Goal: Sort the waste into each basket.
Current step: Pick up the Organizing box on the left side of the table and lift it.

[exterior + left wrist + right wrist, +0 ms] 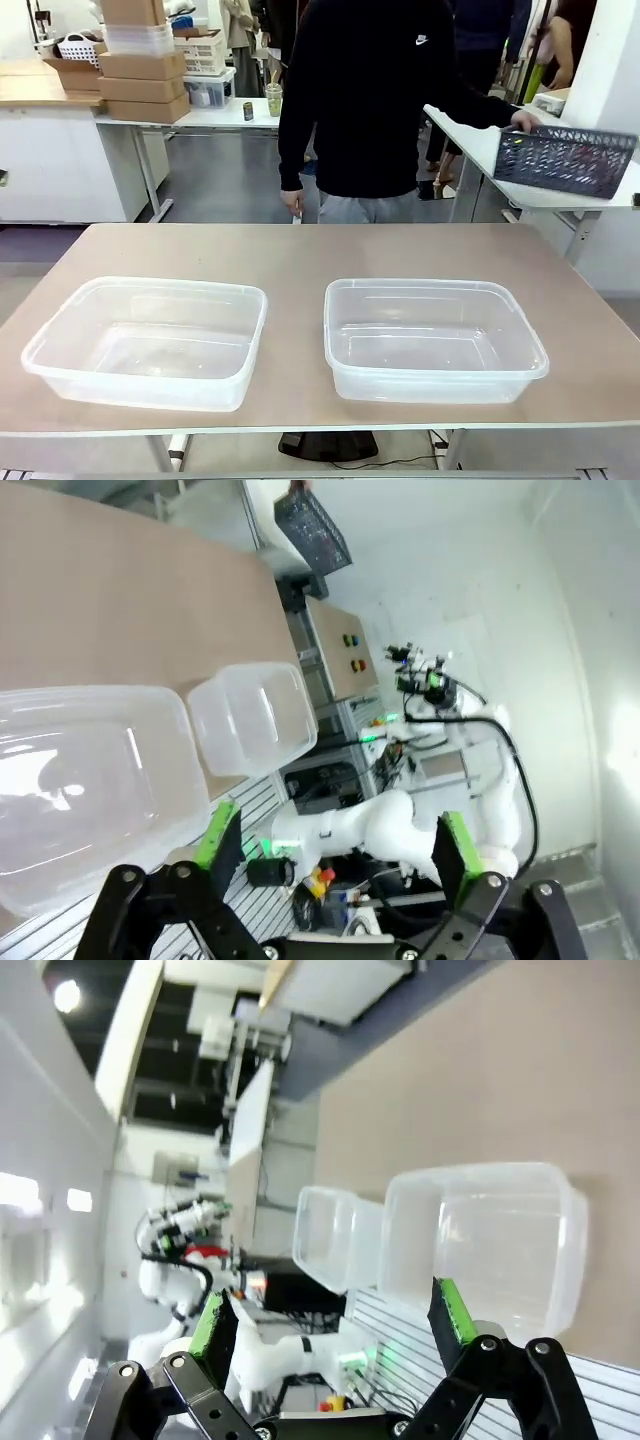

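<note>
- Lower-left tub (150, 392) and lower-right tub (432, 386): these are the two baskets of the task. They stand side by side on the worktop (300, 255), a little apart, upright and with nothing in them.
- Left end effector (337, 840): the jaws stand wide apart and hold nothing. In the left wrist view the nearer tub lies at middle left.
- Right end effector (332, 1318): it is likewise spread wide and empty, with both tubs above the green pads (215, 1325) in the right wrist view.
- Grey lattice basket (565, 160): it is held up, tilted, at a side table at the upper right of the front view, with the person's hand (522, 121) at its near corner. You cannot tell from here what it contains, or whether it holds the waste.
- Handling of the tubs, as a judgement: the walls look thin and glossy, so expect them to be light, springy and slippery. A tub will probably slide on the smooth worktop if you nudge it.
- Where to take hold: if a tub must be moved, pinch the rolled rim at the middle of a short wall. The rim is the stiffest part, and the flat walls would likely bow.
- Dropping items in: release low over the middle of the tub. A drop from height may tip or shift so light a container.
</note>
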Controlling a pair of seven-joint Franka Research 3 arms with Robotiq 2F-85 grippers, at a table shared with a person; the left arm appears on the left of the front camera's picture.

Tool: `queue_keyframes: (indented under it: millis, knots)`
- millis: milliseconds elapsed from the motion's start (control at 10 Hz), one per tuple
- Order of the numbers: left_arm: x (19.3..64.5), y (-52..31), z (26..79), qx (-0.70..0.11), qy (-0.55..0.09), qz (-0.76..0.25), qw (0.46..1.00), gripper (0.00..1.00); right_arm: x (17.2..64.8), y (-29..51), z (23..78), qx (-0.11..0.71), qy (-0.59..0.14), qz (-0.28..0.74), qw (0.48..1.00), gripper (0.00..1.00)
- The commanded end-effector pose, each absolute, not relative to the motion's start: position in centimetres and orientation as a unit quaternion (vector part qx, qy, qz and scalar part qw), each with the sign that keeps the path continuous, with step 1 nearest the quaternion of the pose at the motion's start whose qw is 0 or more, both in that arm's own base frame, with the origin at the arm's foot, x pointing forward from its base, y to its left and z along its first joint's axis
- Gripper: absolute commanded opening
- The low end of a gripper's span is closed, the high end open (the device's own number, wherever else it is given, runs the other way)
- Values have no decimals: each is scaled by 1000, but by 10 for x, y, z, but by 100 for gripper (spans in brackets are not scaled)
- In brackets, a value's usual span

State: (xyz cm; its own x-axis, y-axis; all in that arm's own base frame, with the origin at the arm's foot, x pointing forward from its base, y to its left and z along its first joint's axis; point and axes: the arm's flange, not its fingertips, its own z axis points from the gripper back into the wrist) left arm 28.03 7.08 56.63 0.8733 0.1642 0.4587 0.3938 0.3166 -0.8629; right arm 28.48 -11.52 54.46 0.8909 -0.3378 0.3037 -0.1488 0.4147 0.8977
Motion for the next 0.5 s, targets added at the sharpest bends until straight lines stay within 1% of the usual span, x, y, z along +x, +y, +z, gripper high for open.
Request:
queue_keyframes:
  millis: [0,400]
  knots:
    - [277,54,574,-561,-251,-132,777,100,288,-95,555,534,-236,2,812,100]
    - [277,54,574,-561,-251,-132,777,100,288,-95,555,534,-236,2,812,100]
